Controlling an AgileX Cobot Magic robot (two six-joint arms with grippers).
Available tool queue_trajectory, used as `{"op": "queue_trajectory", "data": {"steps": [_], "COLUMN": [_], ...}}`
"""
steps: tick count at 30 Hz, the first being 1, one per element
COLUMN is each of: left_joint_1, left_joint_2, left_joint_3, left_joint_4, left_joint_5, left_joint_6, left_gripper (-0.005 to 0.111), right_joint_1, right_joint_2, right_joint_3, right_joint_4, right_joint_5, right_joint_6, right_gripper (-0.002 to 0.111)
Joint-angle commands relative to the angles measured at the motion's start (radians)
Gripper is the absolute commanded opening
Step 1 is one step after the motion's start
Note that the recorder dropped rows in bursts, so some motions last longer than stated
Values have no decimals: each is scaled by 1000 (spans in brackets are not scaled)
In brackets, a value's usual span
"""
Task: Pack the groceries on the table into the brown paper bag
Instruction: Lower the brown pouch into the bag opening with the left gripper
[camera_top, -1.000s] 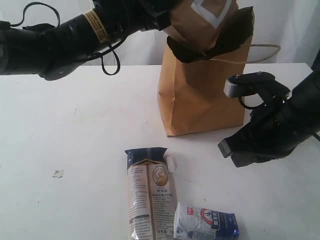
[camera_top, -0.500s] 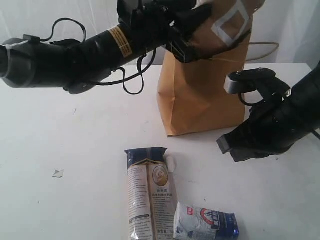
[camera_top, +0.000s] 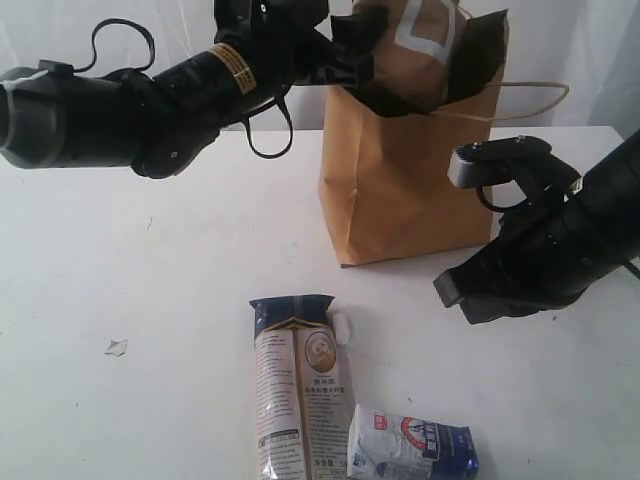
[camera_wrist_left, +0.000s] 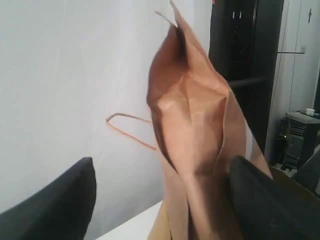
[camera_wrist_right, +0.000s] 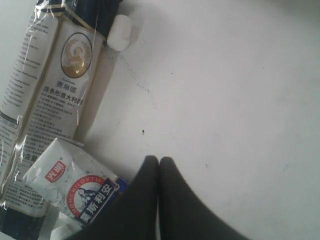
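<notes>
Brown pouch with white square poking from the mouth of the brown paper bag, top centre of frame. Could hang on the rim, or tip the light, creased kraft bag over (nothing bracing it). Left gripper spread wide, apparently holding nothing. Lower centre: long noodle packet, glossy film; small blue-white carton, boxy. Right gripper pinched closed, empty, above the smooth white desk.

The brown paper bag is matt kraft paper, creased and slightly rough, and the counter is smooth, matt white. At 7 o'clock from the bag, the long noodle packet wears glossy clear plastic film, and the right claw is matt black.
</notes>
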Motion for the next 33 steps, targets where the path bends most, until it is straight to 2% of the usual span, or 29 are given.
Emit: {"op": "queue_trajectory", "data": {"steps": [1, 3, 12, 14, 21, 24, 31, 33], "left_joint_1": [0, 0, 2, 2, 3, 3, 3, 3], "left_joint_2": [39, 44, 53, 53, 84, 99, 101, 101], "left_joint_3": [9, 9, 9, 9, 9, 9, 9, 9], "left_joint_4": [28, 28, 0, 6, 14, 60, 62, 93], "left_joint_5": [167, 201, 224, 240, 259, 249, 153, 122], "left_joint_6": [52, 85, 153, 159, 376, 376, 368, 324], "left_gripper": [74, 68, 8, 0, 0, 0, 0, 5], "right_joint_1": [3, 3, 3, 3, 3, 3, 3, 3], "right_joint_2": [-1, -1, -1, -1, -1, -1, -1, -1], "right_joint_3": [5, 5, 5, 5, 5, 5, 5, 5], "right_joint_4": [7, 7, 7, 8, 31, 46, 50, 50], "right_joint_5": [2, 2, 2, 5, 8, 8, 8, 8], "right_joint_6": [4, 4, 4, 4, 4, 4, 4, 4], "right_gripper": [0, 0, 0, 0, 0, 0, 0, 0]}}
